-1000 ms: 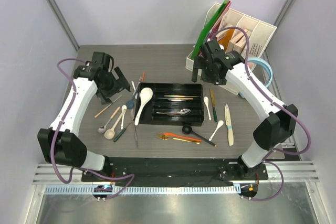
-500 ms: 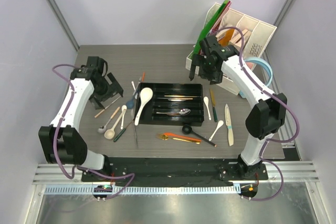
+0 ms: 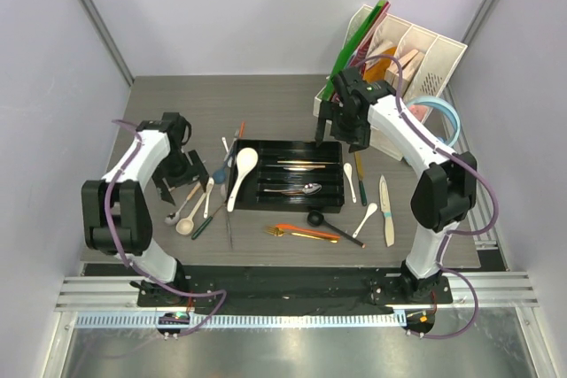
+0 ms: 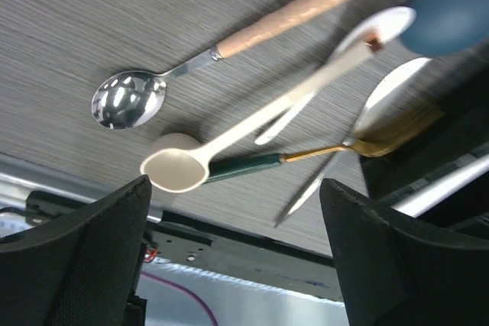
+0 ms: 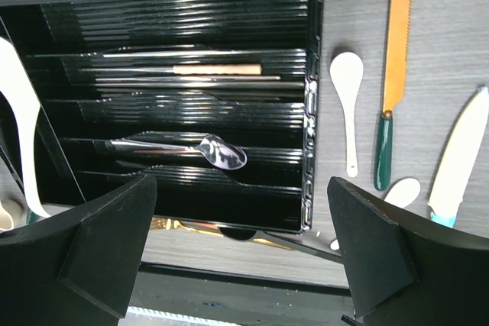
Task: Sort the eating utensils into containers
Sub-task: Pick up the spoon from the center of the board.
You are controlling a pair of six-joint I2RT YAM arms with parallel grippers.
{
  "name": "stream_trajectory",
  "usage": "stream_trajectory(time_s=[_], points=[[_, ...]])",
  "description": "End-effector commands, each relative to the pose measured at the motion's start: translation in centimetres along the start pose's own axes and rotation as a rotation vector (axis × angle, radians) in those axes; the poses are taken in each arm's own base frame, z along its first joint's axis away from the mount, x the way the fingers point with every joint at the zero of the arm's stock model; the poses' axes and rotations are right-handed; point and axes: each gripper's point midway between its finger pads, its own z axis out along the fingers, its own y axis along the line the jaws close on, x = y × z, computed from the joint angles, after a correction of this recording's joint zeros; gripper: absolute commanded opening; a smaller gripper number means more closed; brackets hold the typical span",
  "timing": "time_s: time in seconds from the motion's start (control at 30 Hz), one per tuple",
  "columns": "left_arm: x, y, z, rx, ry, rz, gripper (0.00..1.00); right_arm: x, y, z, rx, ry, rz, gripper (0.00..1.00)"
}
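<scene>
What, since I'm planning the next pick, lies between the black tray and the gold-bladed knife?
A small white spoon, touching neither the tray nor the knife; the right wrist view shows it plainly.

White organiser (image 3: 440, 56); light-blue headphones (image 3: 455, 121)

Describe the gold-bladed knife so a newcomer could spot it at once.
Start at the black cutlery tray mid-table and go past its right end. Beyond the small white spoon lying there is the gold knife, parallel to the tray's short side. It alone has a serrated gold blade and dark green handle; the white knife further right has a light-blue band.
</scene>
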Motion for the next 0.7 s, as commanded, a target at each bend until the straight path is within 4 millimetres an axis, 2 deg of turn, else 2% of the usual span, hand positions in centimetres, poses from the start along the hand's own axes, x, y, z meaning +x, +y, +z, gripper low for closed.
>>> stream_trajectory(time_s=[0.0,0.23,0.47,0.67], points=[[0.8,1.5,1.0,-0.082,0.061,0.054,0.86,-1.2,1.5,-0.3,-0.052,-0.011,-0.026,1.00],[1.5,1.4,1.4,-0.051,0.087,0.104,0.81,-1.1,1.6,0.7,-0.046,0.020,-0.033,1.00],[3.2,2.4,3.9,-0.103,0.182,0.136,0.77,-1.1,1.4,0.7,-0.040,0.021,-0.028,1.00],[3.4,1.9,3.9,-0.054,0.174,0.160,0.75,-0.8,1.3,0.7,-0.036,0.028,-0.028,1.00]])
